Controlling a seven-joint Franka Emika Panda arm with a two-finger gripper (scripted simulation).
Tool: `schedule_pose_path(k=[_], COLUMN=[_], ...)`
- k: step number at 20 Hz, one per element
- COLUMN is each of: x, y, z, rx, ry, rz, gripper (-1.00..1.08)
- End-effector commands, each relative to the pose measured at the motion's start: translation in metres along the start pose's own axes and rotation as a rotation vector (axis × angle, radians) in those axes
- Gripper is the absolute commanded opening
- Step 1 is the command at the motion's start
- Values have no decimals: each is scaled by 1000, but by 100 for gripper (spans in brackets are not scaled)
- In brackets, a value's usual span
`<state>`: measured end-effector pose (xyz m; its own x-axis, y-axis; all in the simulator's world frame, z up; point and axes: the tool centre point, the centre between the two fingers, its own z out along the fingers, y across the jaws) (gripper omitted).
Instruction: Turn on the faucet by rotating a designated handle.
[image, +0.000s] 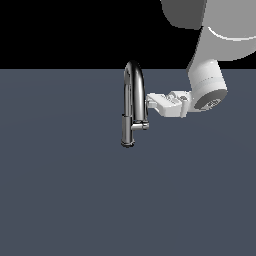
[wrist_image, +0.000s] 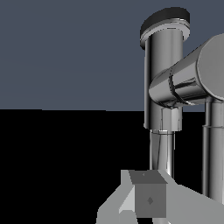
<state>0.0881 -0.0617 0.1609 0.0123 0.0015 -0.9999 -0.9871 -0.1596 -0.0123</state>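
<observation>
The gooseneck faucet (image: 134, 102) stands mid-bench (image: 60, 190); its handle (image: 143, 126) juts toward the exterior view's right. The end effector (image: 150, 100) sits against the lever rising from it, grip width unclear. Pushing there would miss the lever.

No home, kitchen or workshop is shown; a bare simulated test scene is presented. A flat, uniform slate-grey floor (image: 60, 200) is seen running to a straight far edge, beyond which only plain black is rendered. No walls, furniture or fittings of a real room can be made out. A lone chrome faucet (image: 134, 100) is stood directly on the floor, and a smooth white robot arm (image: 210, 75) is rendered at the exterior view's right.
</observation>
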Motion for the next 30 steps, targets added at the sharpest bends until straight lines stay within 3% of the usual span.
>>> schedule_pose_path(k=[1,30], x=[0,-8], y=[0,60], z=[0,0], rx=[1,1], ry=[0,0], rz=[0,0], gripper=[-100,-100])
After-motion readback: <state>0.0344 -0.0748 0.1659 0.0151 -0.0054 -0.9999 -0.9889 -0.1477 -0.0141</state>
